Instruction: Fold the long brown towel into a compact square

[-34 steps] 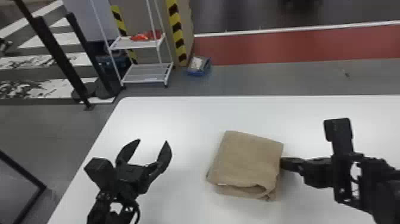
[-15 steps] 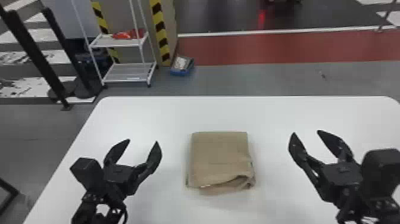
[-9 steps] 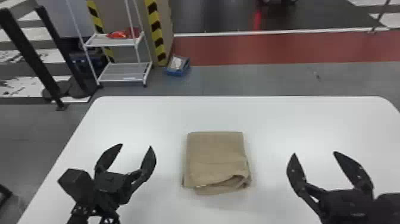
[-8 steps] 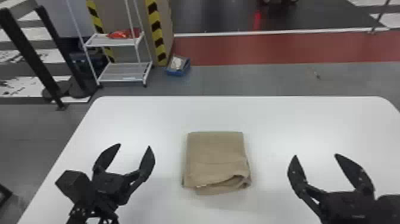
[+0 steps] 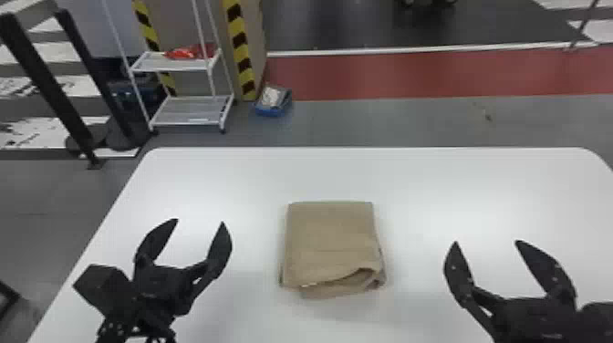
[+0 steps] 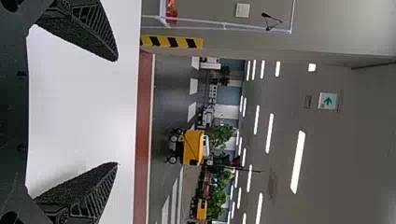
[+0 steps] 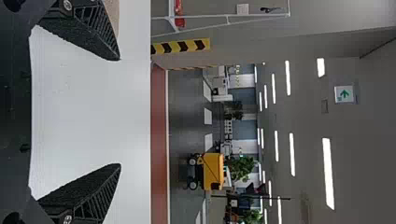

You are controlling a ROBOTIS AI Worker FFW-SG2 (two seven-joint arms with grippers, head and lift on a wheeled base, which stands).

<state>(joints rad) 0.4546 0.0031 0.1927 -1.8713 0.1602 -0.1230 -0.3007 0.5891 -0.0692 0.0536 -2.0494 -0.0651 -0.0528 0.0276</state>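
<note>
In the head view my left gripper (image 5: 200, 220) is open over the left part of the table, apart from the towel. My right gripper (image 5: 486, 241) stands open on the right side, also away from it. Between them the brown towel (image 5: 332, 237) lies flat as a compact, roughly square bundle, with a loose, slightly raised fold at its near right corner. The left wrist view has my left gripper (image 6: 117, 112) with its fingers wide apart. In the right wrist view my right gripper (image 7: 120, 112) is spread too, and a strip of the towel (image 7: 112, 13) shows behind one finger.
The white table (image 5: 438, 182) has rounded far corners. Beyond it on the floor stand a white shelf rack (image 5: 189, 109), a blue bin (image 5: 272, 101) and dark posts (image 5: 50, 86) at the left.
The right gripper has left the towel's right edge, opened, and moved right and nearer. The head view has shifted, so the towel and left gripper appear further left; the towel's folded shape looks much the same.
</note>
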